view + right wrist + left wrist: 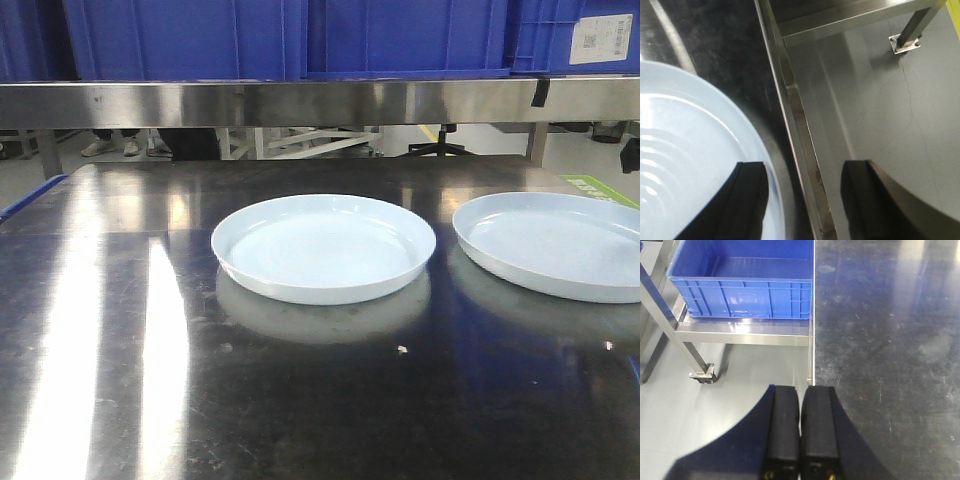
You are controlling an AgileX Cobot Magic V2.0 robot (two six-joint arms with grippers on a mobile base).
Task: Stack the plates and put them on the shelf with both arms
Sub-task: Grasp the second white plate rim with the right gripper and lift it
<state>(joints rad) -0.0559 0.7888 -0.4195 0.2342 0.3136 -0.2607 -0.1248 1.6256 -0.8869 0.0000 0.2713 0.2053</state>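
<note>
Two plates lie apart and unstacked on the steel table (90,330): the centre plate (323,248) and, at its 3 o'clock, the right plate (555,243). The right gripper (805,172) hangs spread wide at that plate's 3 o'clock rim, one finger above the plate, the other past the table edge, seemingly to pinch the rim. The left gripper (800,392) hovers pressed shut over the table's 9 o'clock edge, holding nothing
</note>
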